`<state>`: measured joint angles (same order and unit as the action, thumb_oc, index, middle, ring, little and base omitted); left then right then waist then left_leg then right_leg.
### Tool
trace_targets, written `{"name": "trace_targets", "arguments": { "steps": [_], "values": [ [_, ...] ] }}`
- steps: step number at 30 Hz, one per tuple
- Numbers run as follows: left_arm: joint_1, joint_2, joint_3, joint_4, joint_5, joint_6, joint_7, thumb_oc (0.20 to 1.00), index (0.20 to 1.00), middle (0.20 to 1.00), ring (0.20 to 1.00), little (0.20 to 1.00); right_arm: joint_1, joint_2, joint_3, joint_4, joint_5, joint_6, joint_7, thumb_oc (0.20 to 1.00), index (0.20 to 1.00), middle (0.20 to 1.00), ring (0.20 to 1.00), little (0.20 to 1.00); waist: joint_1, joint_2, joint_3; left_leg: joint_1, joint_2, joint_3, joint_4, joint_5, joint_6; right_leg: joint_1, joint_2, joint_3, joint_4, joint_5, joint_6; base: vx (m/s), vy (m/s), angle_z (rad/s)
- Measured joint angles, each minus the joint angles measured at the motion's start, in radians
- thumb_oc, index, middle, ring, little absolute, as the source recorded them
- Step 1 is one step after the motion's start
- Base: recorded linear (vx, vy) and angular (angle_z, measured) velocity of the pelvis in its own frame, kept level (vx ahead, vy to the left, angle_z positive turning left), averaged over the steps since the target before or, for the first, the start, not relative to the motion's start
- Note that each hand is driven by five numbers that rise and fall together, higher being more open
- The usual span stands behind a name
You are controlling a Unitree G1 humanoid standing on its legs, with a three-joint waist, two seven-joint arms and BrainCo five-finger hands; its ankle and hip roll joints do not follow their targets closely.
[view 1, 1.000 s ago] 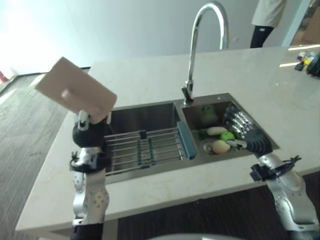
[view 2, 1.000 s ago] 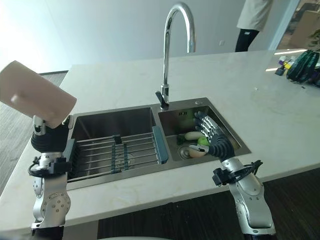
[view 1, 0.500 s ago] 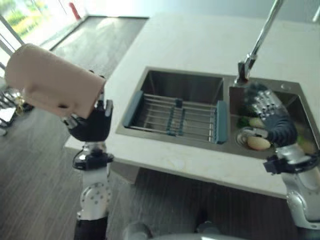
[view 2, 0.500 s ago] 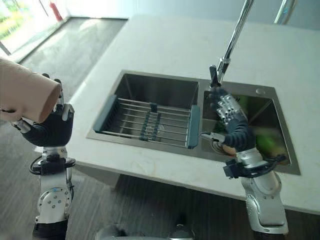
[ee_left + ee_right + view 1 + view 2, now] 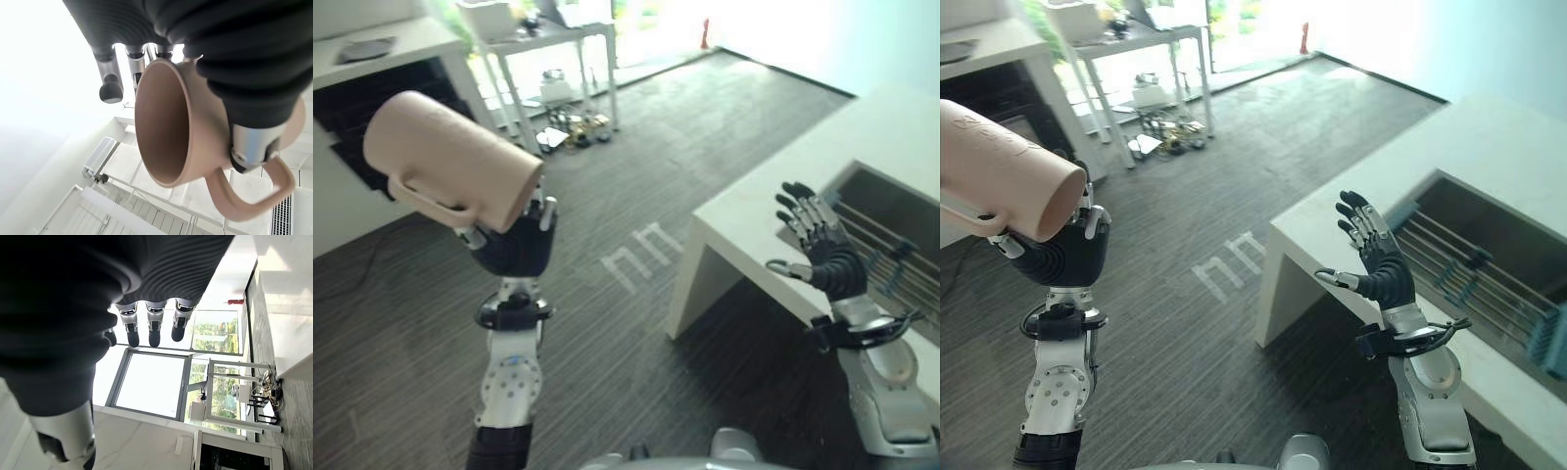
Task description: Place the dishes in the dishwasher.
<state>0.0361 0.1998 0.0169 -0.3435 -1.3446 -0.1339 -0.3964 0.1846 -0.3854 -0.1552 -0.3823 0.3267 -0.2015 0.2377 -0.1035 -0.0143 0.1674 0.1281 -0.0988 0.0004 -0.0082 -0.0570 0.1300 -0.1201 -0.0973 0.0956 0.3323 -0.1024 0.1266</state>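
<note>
A pale pink mug (image 5: pixel 450 162) with a handle lies on its side, held up high over the floor by my left hand (image 5: pixel 514 250), whose fingers are curled round it. In the left wrist view the mug (image 5: pixel 186 137) has its open mouth toward the camera and looks empty. My right hand (image 5: pixel 1381 269) is raised with its fingers spread and straight, holding nothing, above the near corner of the white counter (image 5: pixel 744 215). The right wrist view has its fingers (image 5: pixel 151 328) straight against a window.
The sink with its wire rack (image 5: pixel 1469 264) lies at the far right, set in the counter. A white table (image 5: pixel 538 29) with small items under it stands at the back. A dark-fronted counter (image 5: pixel 372 49) is at the upper left. Striped dark floor (image 5: pixel 626 176) lies between.
The camera has swung left, so the sink and counter slid to the right edge and the floor came into view. The mug stays in my left hand; my right hand stays open.
</note>
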Motion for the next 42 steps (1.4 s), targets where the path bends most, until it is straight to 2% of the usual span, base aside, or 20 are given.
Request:
{"name": "trace_targets", "arguments": {
  "steps": [1, 3, 4, 6, 11, 13, 14, 15, 16, 17, 18, 20, 21, 23, 26, 28, 29, 30, 33, 42],
  "values": [
    [0.007, 0.001, -0.008, -0.004, 0.001, 0.003, -0.001, 0.200, 0.200, 0.200, 0.200, 0.200, 0.010, -0.022, -0.009, 0.000, 0.008, 0.001, 0.002, 1.000, 1.000, 1.000, 1.000, 1.000, 0.007, 0.001, -0.003, 0.000, 0.000, -0.027, -0.011, 0.007, -0.007, -0.007, 0.044, 0.006, 0.008, -0.011, -0.002, 0.12, -0.006, 1.54],
    [0.008, 0.002, -0.029, -0.007, 0.003, 0.003, 0.001, 0.200, 0.200, 0.200, 0.200, 0.200, 0.020, -0.028, -0.022, -0.011, 0.011, 0.001, 0.003, 1.000, 1.000, 1.000, 1.000, 1.000, 0.018, -0.007, -0.012, 0.002, -0.010, -0.104, -0.008, 0.013, -0.004, 0.029, 0.104, 0.039, -0.075, -0.009, -0.042, 0.08, -0.116, 1.08],
    [0.009, 0.006, -0.043, -0.007, 0.032, 0.002, 0.001, 0.200, 0.200, 0.200, 0.200, 0.200, 0.018, -0.024, -0.011, -0.011, 0.012, -0.002, 0.006, 1.000, 1.000, 1.000, 1.000, 1.000, 0.024, -0.018, -0.019, 0.008, -0.026, -0.142, -0.010, 0.012, -0.006, 0.058, 0.106, 0.026, -0.121, 0.009, -0.077, 0.07, -0.213, 1.12],
    [0.041, 0.003, -0.063, -0.021, 0.043, 0.005, 0.001, 0.200, 0.200, 0.200, 0.200, 0.200, -0.003, -0.026, 0.028, 0.002, 0.021, -0.002, 0.006, 1.000, 1.000, 1.000, 1.000, 1.000, 0.047, 0.003, -0.018, 0.007, -0.015, -0.161, -0.009, 0.010, -0.018, 0.109, 0.104, -0.024, -0.184, 0.023, -0.095, 0.06, -0.175, 0.72],
    [0.059, 0.019, -0.053, -0.029, 0.069, 0.003, -0.007, 0.200, 0.200, 0.200, 0.200, 0.200, -0.086, -0.022, 0.109, 0.022, 0.029, -0.003, 0.006, 1.000, 1.000, 1.000, 1.000, 1.000, 0.092, -0.003, -0.017, 0.015, 0.018, -0.165, -0.010, -0.001, -0.061, 0.195, 0.125, -0.116, -0.295, 0.044, -0.127, 0.11, -0.223, 0.63],
    [0.093, 0.018, -0.044, -0.034, 0.067, -0.006, -0.008, 0.200, 0.200, 0.200, 0.200, 0.200, -0.106, -0.025, 0.110, 0.021, 0.029, -0.001, 0.007, 1.000, 1.000, 1.000, 1.000, 1.000, 0.128, -0.009, -0.017, 0.015, 0.025, -0.156, -0.005, -0.002, -0.076, 0.229, 0.130, -0.152, -0.340, 0.055, -0.144, -0.07, -0.155, 0.46],
    [0.087, 0.011, -0.044, -0.032, 0.065, -0.003, -0.011, 0.200, 0.200, 0.200, 0.200, 0.200, -0.105, -0.022, 0.111, 0.021, 0.028, -0.001, 0.002, 1.000, 1.000, 1.000, 1.000, 1.000, 0.140, -0.013, -0.011, -0.003, 0.023, -0.146, -0.001, 0.003, -0.118, 0.241, 0.110, -0.197, -0.351, 0.060, -0.144, -0.17, -0.054, 0.85],
    [0.040, 0.005, -0.056, 0.013, 0.065, 0.013, -0.017, 0.200, 0.200, 0.200, 0.200, 0.200, -0.077, -0.010, 0.101, 0.016, 0.029, -0.004, -0.017, 1.000, 1.000, 1.000, 1.000, 1.000, 0.117, -0.051, 0.010, -0.023, -0.009, -0.083, 0.023, 0.026, -0.240, 0.267, 0.062, -0.265, -0.369, 0.065, -0.148, -0.14, 0.062, 2.32],
    [-0.020, 0.005, -0.091, 0.047, 0.055, 0.035, -0.024, 0.200, 0.200, 0.200, 0.200, 0.200, -0.047, -0.025, 0.077, 0.021, 0.025, -0.010, -0.036, 1.000, 1.000, 1.000, 1.000, 1.000, 0.046, -0.085, 0.007, -0.080, 0.031, 0.270, 0.085, -0.092, -0.228, 0.287, 0.011, -0.421, -0.395, 0.054, -0.141, -0.09, 0.121, 2.62],
    [-0.031, 0.011, -0.099, 0.026, 0.046, 0.037, -0.043, 0.200, 0.200, 0.200, 0.200, 0.200, -0.066, -0.057, 0.057, 0.024, 0.025, -0.012, -0.052, 1.000, 1.000, 1.000, 1.000, 1.000, 0.040, -0.048, 0.010, -0.116, 0.120, 0.377, 0.138, -0.097, -0.218, 0.250, 0.021, -0.461, -0.360, 0.031, -0.136, -0.05, 0.103, 2.12],
    [-0.024, 0.028, -0.091, -0.004, 0.026, 0.032, -0.054, 0.200, 0.200, 0.200, 0.200, 0.200, -0.092, -0.077, 0.056, 0.025, 0.026, -0.014, -0.058, 1.000, 1.000, 1.000, 1.000, 1.000, 0.041, 0.006, 0.006, -0.096, 0.173, 0.384, 0.106, -0.093, -0.211, 0.235, 0.036, -0.460, -0.339, 0.032, -0.131, -0.02, 0.133, 0.49],
    [-0.016, 0.021, -0.071, -0.006, 0.018, 0.023, -0.071, 0.200, 0.200, 0.200, 0.200, 0.200, -0.099, -0.074, 0.039, 0.027, 0.026, -0.036, -0.047, 1.000, 1.000, 1.000, 1.000, 1.000, 0.028, 0.080, 0.012, 0.030, 0.174, 0.313, -0.065, 0.021, -0.162, 0.221, 0.036, -0.436, -0.292, 0.027, -0.100, 0.02, 0.130, -0.17],
    [-0.017, 0.011, -0.062, -0.006, 0.017, 0.023, -0.072, 0.200, 0.200, 0.200, 0.200, 0.200, -0.084, -0.054, 0.040, 0.027, 0.026, -0.037, -0.041, 1.000, 1.000, 1.000, 1.000, 1.000, 0.024, 0.081, 0.012, 0.031, 0.160, 0.307, -0.063, 0.023, -0.159, 0.221, 0.023, -0.428, -0.278, 0.025, -0.097, 0.04, 0.084, -0.03],
    [-0.019, 0.009, -0.053, -0.007, 0.019, 0.023, -0.072, 0.200, 0.200, 0.200, 0.200, 0.200, -0.061, -0.035, 0.042, 0.027, 0.026, -0.040, -0.028, 1.000, 1.000, 1.000, 1.000, 1.000, 0.024, 0.034, 0.010, 0.032, 0.134, 0.278, -0.061, 0.023, -0.158, 0.221, -0.003, -0.425, -0.271, 0.024, -0.086, 0.02, 0.031, 0.25],
    [-0.015, 0.025, -0.032, -0.007, 0.020, 0.022, -0.066, 0.200, 0.200, 0.200, 0.200, 0.200, -0.076, -0.020, 0.060, 0.023, 0.025, -0.047, -0.030, 1.000, 1.000, 1.000, 1.000, 1.000, 0.056, -0.002, 0.008, 0.031, 0.123, 0.253, -0.060, 0.023, -0.157, 0.233, -0.015, -0.401, -0.280, 0.032, -0.055, -0.02, 0.029, 0.24],
    [-0.015, 0.030, -0.017, -0.008, 0.021, 0.022, -0.066, 0.200, 0.200, 0.200, 0.200, 0.200, -0.099, -0.015, 0.069, 0.024, 0.011, -0.047, -0.032, 1.000, 1.000, 1.000, 1.000, 1.000, 0.065, -0.003, 0.008, 0.030, 0.118, 0.253, -0.061, 0.023, -0.150, 0.240, -0.016, -0.399, -0.296, 0.034, -0.048, -0.02, 0.012, 0.06],
    [-0.015, 0.031, -0.019, -0.008, 0.029, 0.024, -0.066, 0.200, 0.200, 0.200, 0.200, 0.200, -0.103, -0.006, 0.069, 0.024, -0.011, -0.047, -0.050, 1.000, 1.000, 1.000, 1.000, 1.000, 0.040, 0.001, -0.018, 0.031, 0.133, 0.257, -0.056, 0.027, -0.144, 0.239, 0.000, -0.384, -0.295, 0.042, -0.050, 0.00, 0.000, 0.00],
    [-0.014, 0.030, -0.022, -0.007, 0.035, 0.022, -0.066, 0.200, 0.200, 0.200, 0.200, 0.200, -0.102, -0.005, 0.074, 0.024, -0.013, -0.047, -0.053, 1.000, 1.000, 1.000, 1.000, 1.000, 0.040, 0.001, -0.018, 0.029, 0.133, 0.256, -0.056, 0.028, -0.143, 0.237, 0.001, -0.382, -0.296, 0.042, -0.050, 0.02, -0.028, -0.03],
    [0.007, 0.039, -0.088, 0.004, 0.180, -0.011, -0.045, 0.200, 0.200, 0.200, 0.200, 0.200, -0.059, -0.007, 0.103, 0.063, -0.030, -0.028, -0.094, 1.000, 1.000, 1.000, 1.000, 1.000, 0.040, 0.001, -0.039, 0.008, 0.132, 0.244, -0.057, 0.033, -0.136, 0.221, 0.006, -0.357, -0.306, 0.047, -0.053, 0.08, -0.094, 0.02],
    [0.012, 0.049, -0.084, 0.022, 0.192, -0.015, -0.045, 0.200, 0.200, 0.200, 0.200, 0.200, -0.040, -0.007, 0.109, 0.063, -0.030, -0.029, -0.080, 1.000, 1.000, 1.000, 1.000, 1.000, 0.033, 0.011, -0.042, 0.003, 0.142, 0.223, -0.033, 0.034, -0.139, 0.249, 0.025, -0.342, -0.331, 0.045, -0.056, 0.07, -0.091, 0.07]
  ]
}}
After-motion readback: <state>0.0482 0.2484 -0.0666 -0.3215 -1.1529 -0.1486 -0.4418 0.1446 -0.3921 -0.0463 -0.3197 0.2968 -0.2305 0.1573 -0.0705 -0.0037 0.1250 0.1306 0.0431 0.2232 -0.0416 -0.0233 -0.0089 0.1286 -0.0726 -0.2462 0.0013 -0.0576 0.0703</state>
